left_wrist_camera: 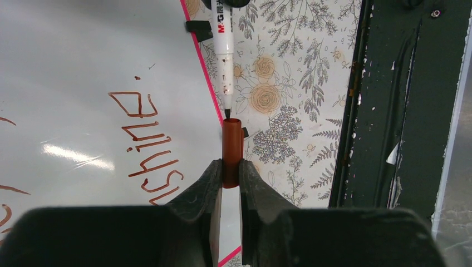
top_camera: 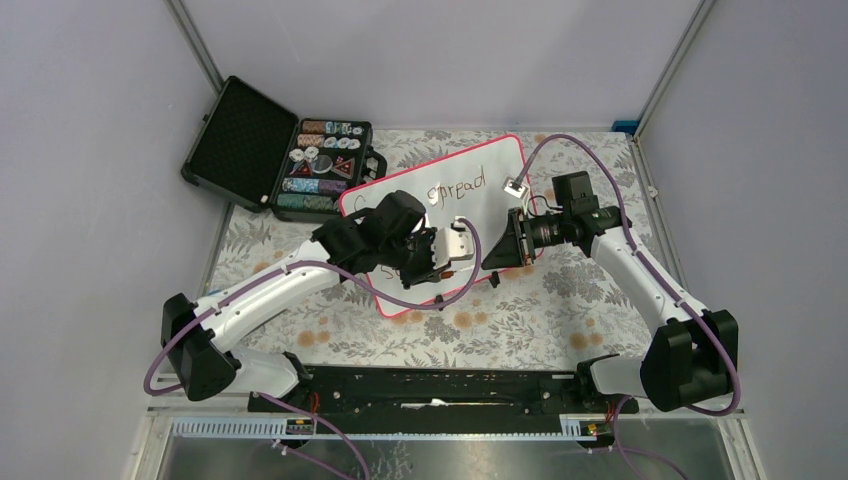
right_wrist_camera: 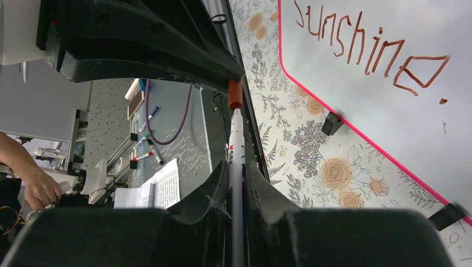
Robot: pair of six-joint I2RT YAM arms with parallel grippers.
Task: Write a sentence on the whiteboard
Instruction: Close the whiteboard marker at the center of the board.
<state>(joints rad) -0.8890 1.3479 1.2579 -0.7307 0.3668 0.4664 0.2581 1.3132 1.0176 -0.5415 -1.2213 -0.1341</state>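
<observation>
The whiteboard (top_camera: 490, 195) lies tilted on the floral cloth, with its pink-red rim showing. The sentence shows in part: "spread" (top_camera: 455, 186) in the top view and "sunshine." in the left wrist view (left_wrist_camera: 144, 139) and the right wrist view (right_wrist_camera: 373, 50); my left arm hides the rest. My left gripper (top_camera: 447, 252) (left_wrist_camera: 231, 167) is shut on a brown-red marker cap (left_wrist_camera: 232, 147). My right gripper (top_camera: 505, 240) (right_wrist_camera: 237, 169) is shut on a white marker (right_wrist_camera: 237, 142) (left_wrist_camera: 223, 55). The marker's tip sits at the cap's mouth, over the board's front rim. The cap also shows in the right wrist view (right_wrist_camera: 235, 94).
An open black case (top_camera: 240, 135) with poker chips (top_camera: 322, 170) stands at the back left, touching the board's corner. Two black clip feet (right_wrist_camera: 332, 123) (right_wrist_camera: 448, 216) sit on the board's rim. A black rail (top_camera: 430, 385) runs along the near edge. Grey walls close in both sides.
</observation>
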